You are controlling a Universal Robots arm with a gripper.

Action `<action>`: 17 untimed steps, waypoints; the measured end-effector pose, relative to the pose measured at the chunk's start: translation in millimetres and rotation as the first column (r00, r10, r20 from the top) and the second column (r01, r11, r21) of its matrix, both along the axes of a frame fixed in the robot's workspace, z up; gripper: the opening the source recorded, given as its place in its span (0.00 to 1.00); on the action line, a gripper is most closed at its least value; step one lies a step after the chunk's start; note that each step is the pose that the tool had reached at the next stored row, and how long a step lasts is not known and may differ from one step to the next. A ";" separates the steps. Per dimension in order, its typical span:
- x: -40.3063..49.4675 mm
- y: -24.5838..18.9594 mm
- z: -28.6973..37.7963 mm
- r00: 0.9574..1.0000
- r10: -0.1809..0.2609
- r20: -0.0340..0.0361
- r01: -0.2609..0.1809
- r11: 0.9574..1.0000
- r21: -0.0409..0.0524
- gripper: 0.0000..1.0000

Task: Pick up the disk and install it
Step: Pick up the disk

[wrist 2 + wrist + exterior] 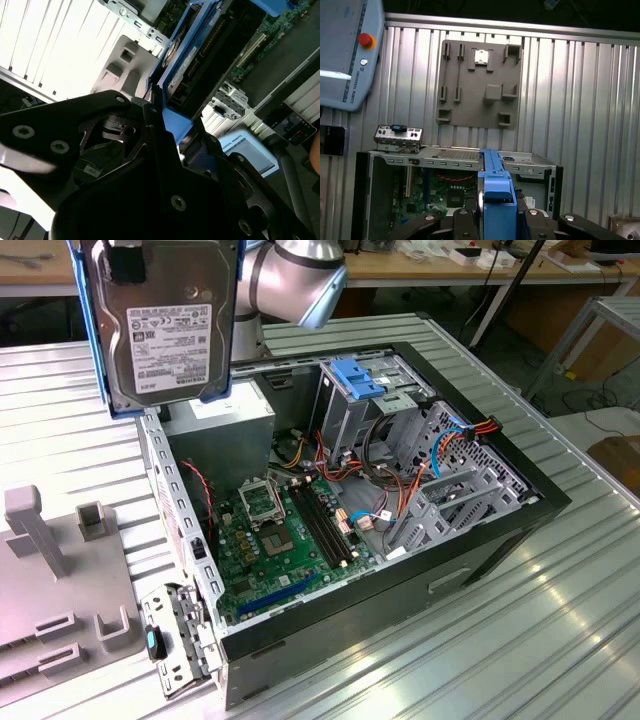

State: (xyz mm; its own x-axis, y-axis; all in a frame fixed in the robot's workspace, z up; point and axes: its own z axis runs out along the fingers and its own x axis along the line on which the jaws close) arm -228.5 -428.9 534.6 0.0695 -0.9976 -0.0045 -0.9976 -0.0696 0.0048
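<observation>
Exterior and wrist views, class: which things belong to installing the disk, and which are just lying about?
Job: disk, gripped in the air; gripper; open computer case; drive cage.
Lying about: grey holder board; control tablet; metal bracket beside the case.

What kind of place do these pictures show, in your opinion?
Probably a robotics lab or workshop. A robot arm holds the disk in its gripper above an open computer case on a ribbed metal table, and a teach pendant lies nearby.
</observation>
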 end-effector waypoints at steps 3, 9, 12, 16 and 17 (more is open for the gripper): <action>8.9 -7.1 -2.2 1.000 0.000 -0.002 0.000 1.000 0.000 0.37; 44.8 -8.9 -5.7 1.000 0.000 -0.011 0.000 1.000 0.000 0.37; 60.1 -9.2 -6.4 1.000 0.000 -0.011 0.000 1.000 0.000 0.37; 74.5 -9.4 -6.8 1.000 0.000 -0.007 0.000 1.000 0.000 0.37; 75.1 -9.4 -6.9 1.000 0.000 0.006 0.000 1.000 0.000 0.37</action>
State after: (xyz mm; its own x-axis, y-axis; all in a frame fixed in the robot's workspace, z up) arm -153.5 -438.3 527.7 0.0695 -0.9976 -0.0041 -0.9976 -0.0695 -0.0007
